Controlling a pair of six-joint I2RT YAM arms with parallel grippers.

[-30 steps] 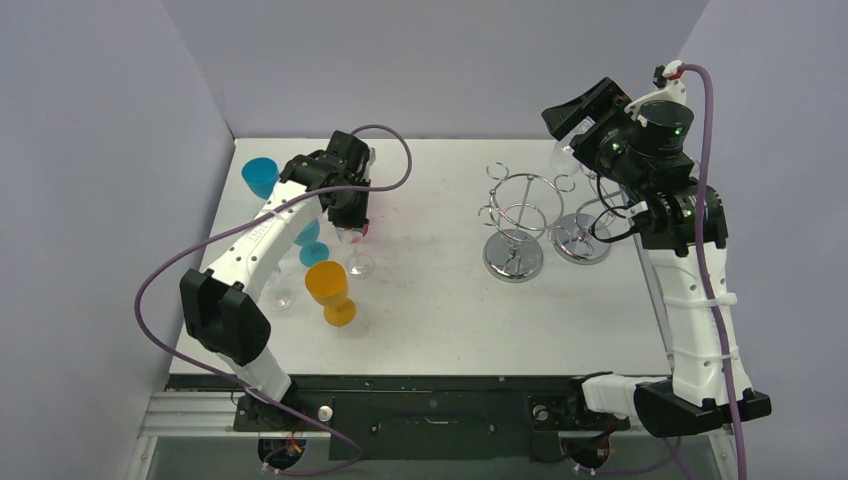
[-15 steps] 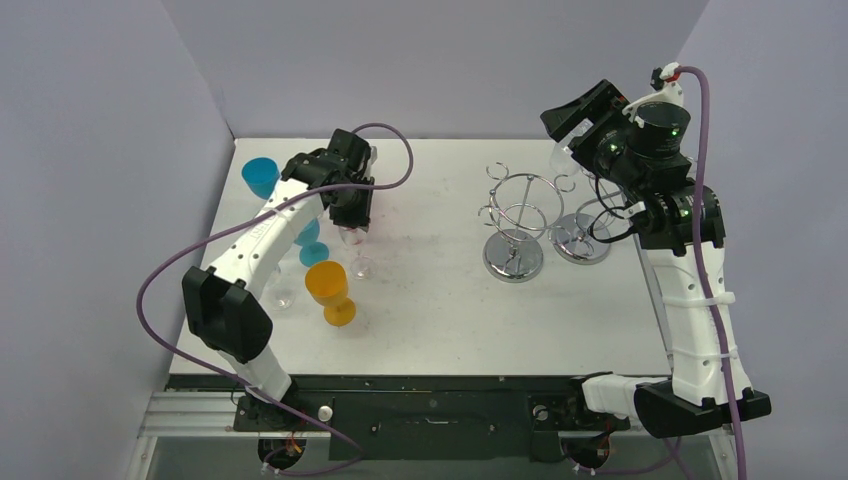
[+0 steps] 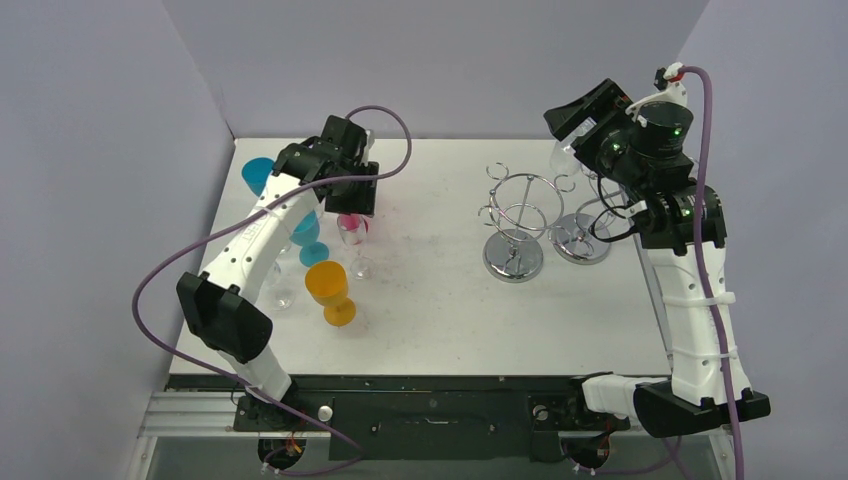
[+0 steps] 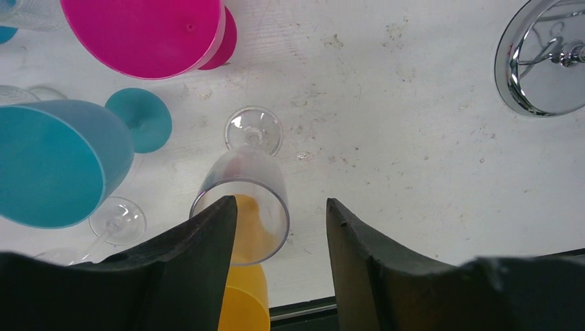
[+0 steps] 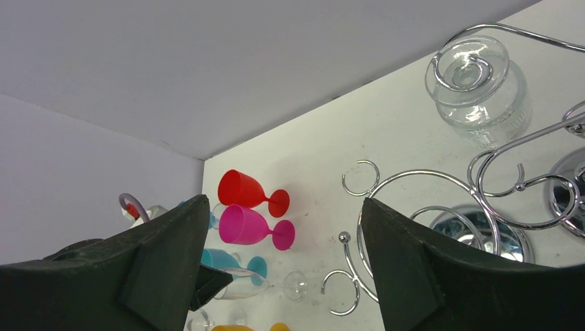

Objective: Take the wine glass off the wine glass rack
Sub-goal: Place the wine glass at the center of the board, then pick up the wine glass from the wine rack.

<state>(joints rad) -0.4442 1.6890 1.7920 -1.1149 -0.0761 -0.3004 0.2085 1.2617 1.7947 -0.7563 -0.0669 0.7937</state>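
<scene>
A clear wine glass (image 5: 483,83) hangs upside down in a ring of the chrome wine glass rack (image 5: 414,181), also seen from above as the glass (image 3: 563,155) and the rack (image 3: 582,240). My right gripper (image 5: 283,200) hovers high beside it, open wide and holding nothing; from above the gripper (image 3: 575,118) is at the back right. Another clear wine glass (image 4: 241,200) stands upright on the table at the left. My left gripper (image 4: 279,201) is just above it, open, its left finger overlapping the rim in view but not gripping.
A second chrome rack (image 3: 513,215) stands left of the first. Around the left gripper (image 3: 352,208) are an orange cup (image 3: 330,290), teal cups (image 3: 258,175), a pink cup (image 4: 145,34) and a red cup (image 5: 241,189). The walls are close on the left and right.
My left gripper has opened and lifted off the clear glass, which stays standing on the table. The right arm has hardly moved.
</scene>
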